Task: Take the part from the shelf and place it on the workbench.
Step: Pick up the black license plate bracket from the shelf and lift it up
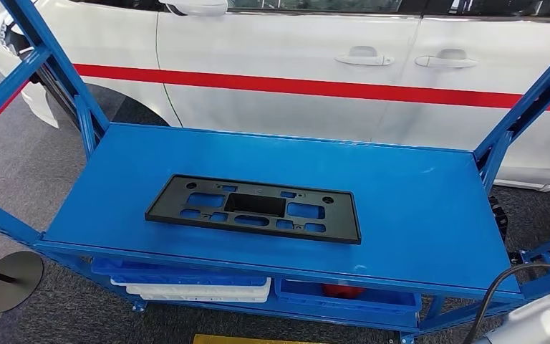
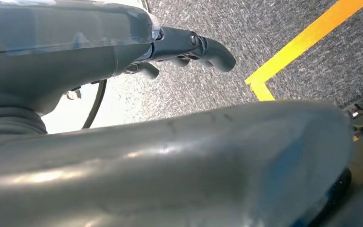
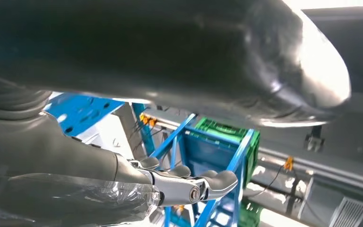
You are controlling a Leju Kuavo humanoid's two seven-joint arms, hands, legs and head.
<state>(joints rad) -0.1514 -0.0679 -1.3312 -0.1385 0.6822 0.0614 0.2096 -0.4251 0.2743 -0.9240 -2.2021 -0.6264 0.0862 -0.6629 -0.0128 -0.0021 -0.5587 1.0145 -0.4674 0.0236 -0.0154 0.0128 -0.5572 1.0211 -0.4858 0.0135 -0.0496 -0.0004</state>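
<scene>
The part (image 1: pixel 254 208), a flat black plastic frame with cut-out windows, lies flat on the blue shelf (image 1: pixel 415 208) top, left of centre and nearer the front edge than the back, its long sides roughly parallel to that edge. It looks light and stiff but thin and smooth, so it would likely be awkward to lift off the flat surface; gripping a long edge, or hooking fingers through a window, seems the surest hold. The left hand (image 2: pixel 184 47) hangs away from the shelf and the right hand is raised beside it, both with fingers loosely extended and holding nothing.
</scene>
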